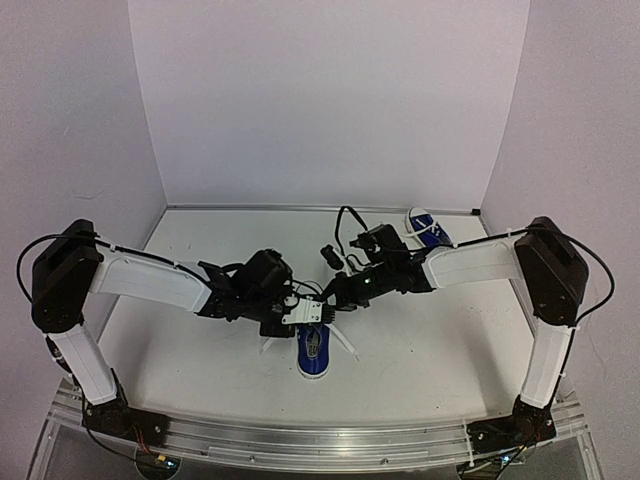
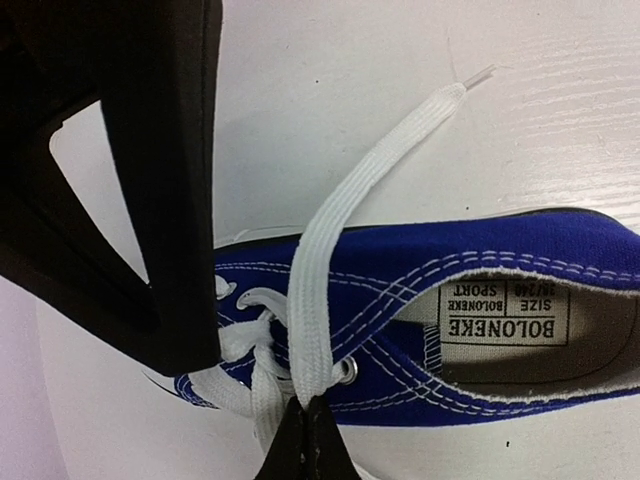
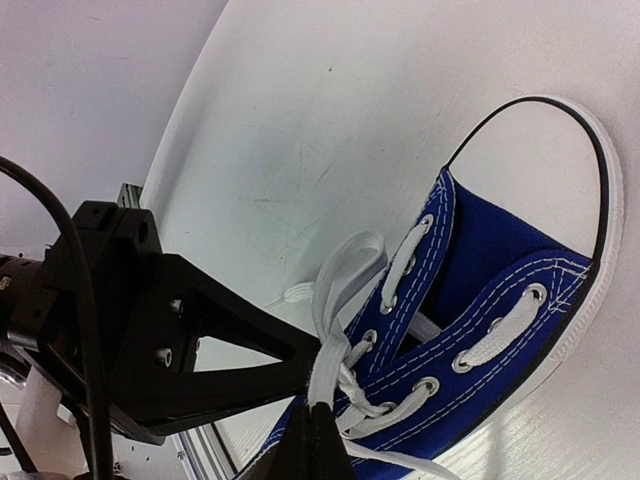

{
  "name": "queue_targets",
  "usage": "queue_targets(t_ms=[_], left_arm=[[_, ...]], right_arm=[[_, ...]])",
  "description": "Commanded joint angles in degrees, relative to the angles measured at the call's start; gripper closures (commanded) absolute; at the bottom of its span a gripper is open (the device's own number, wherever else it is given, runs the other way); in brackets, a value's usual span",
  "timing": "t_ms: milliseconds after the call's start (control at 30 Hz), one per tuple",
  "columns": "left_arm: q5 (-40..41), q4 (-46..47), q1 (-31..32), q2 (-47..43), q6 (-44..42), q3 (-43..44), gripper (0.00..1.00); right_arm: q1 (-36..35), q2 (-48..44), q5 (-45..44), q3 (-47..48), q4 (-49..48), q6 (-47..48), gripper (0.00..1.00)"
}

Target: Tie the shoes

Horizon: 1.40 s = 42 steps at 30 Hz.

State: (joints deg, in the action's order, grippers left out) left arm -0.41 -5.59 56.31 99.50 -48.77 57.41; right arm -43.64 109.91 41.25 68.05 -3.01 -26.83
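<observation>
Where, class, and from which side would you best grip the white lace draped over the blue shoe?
Probably its free end, from above, fingers across its width: it lies flat on the table, clear of the shoe.

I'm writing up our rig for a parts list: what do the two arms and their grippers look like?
The left arm and right arm match: white boxy links between bulky black joint housings, on black bases. Thin black cables run outside the links, looping at the elbows. The gripper fingers are matte black plates with a triangular cut-out and small screw heads. No markings are readable.
</observation>
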Motion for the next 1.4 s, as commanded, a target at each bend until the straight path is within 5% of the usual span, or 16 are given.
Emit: queue_targets(t_ms=[0,533,1367], left_arm=[[-2.4,1.7,0.2,-3.0,1.9,1.5,1.0],[3.8,7.6,0.1,1.0,5.2,2.2,1.0],[1.2,24.8,0.2,0.7,8.4,-8.7,1.0]], right_arm=[[0.2,-0.5,1.1,0.3,-2.5,-0.1,1.0],[0.2,-1.2,1.2,-0.1,-2.7,-0.3,1.0],[0.4,-0.3,3.5,-1.8,-7.0,-3.6,1.0]])
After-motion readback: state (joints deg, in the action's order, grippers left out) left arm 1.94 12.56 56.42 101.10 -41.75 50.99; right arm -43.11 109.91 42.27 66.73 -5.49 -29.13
